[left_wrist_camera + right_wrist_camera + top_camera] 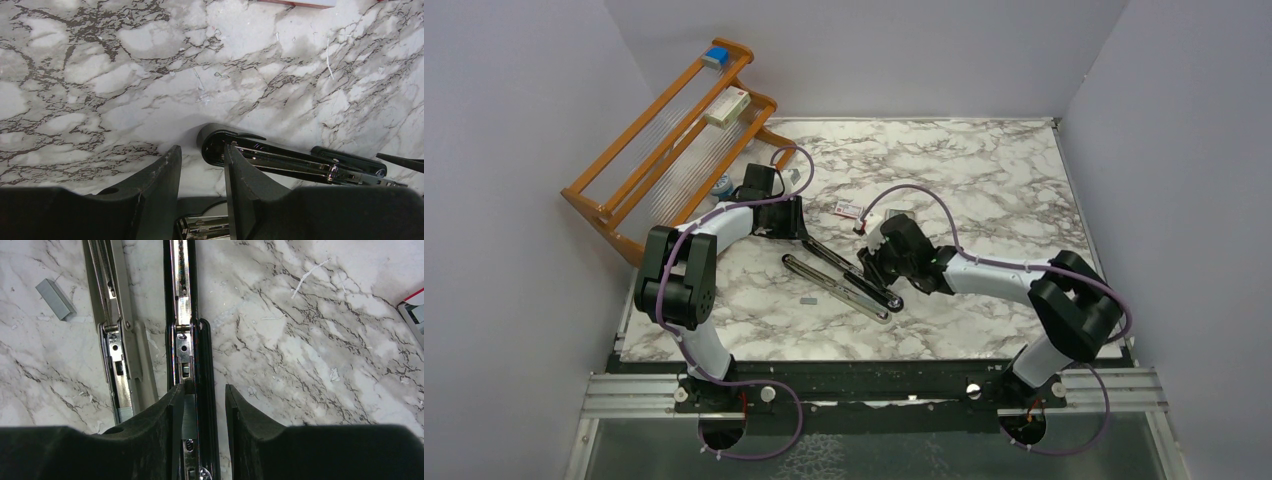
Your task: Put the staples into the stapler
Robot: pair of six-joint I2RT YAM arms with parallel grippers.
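The black stapler (834,258) lies opened flat on the marble, its silver rail facing up (184,315). A grey strip of staples (189,412) sits in that rail. My right gripper (202,390) is open astride the rail there, the strip next to its left finger and a gap at its right finger; from above it hangs over the stapler's near end (876,275). My left gripper (200,150) stands open at the far end (796,222), the stapler's rounded end showing between its fingers. Its right fingertip (235,162) is against the stapler's rounded black end (215,140).
A light grey stapler-like tool (839,292) lies open alongside the black one (120,355). A loose staple strip (809,298) lies beside it (55,299). The red-and-white packet (849,208) is behind. A wooden rack (674,140) at far left holds a white-and-red box (727,105).
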